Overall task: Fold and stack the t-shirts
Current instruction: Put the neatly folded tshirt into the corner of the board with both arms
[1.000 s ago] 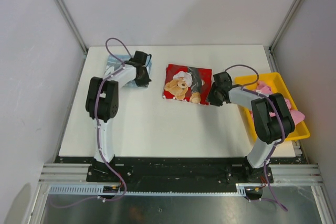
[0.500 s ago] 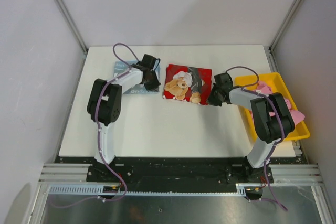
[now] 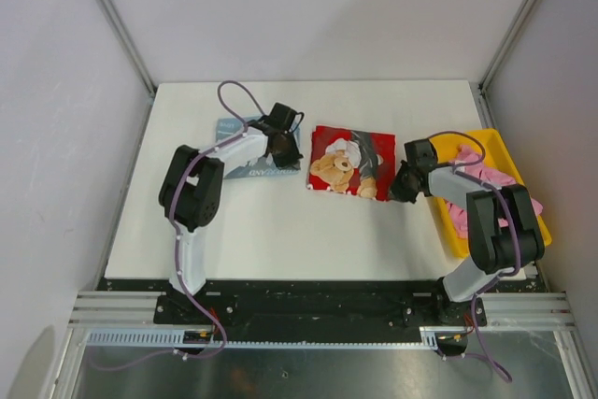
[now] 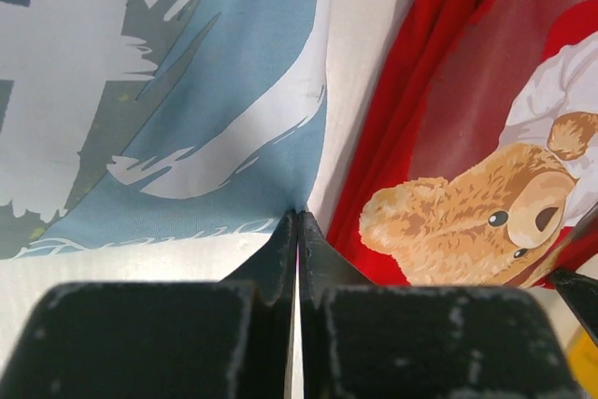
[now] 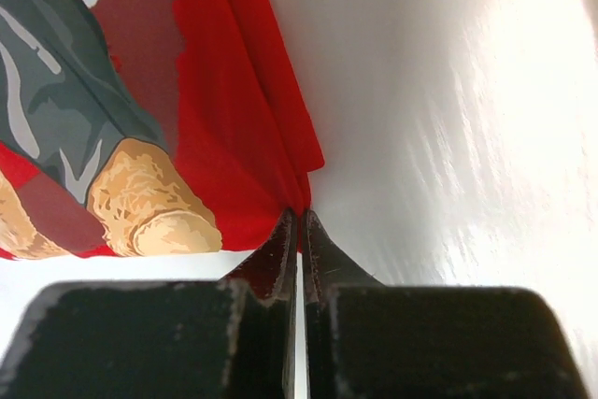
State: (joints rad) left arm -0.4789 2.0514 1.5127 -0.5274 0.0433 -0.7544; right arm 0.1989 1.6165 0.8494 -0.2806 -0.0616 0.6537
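Nearest, off to the right, the pink shirt (image 3: 488,175) lies crumpled and unfolded in the yellow tray (image 3: 478,134), so it looks wholly undone. Further in, the right gripper (image 5: 299,215) is pinched closed on a corner of the red shirt (image 3: 346,162), which lies folded with its bear print up. The left gripper (image 4: 297,219) is clamped on the edge of the folded blue shirt (image 3: 245,145) that faces the red one. Both appear folded, but they lie just beside each other with a strip of white table (image 3: 280,231) between them, so stacking seems not yet done.
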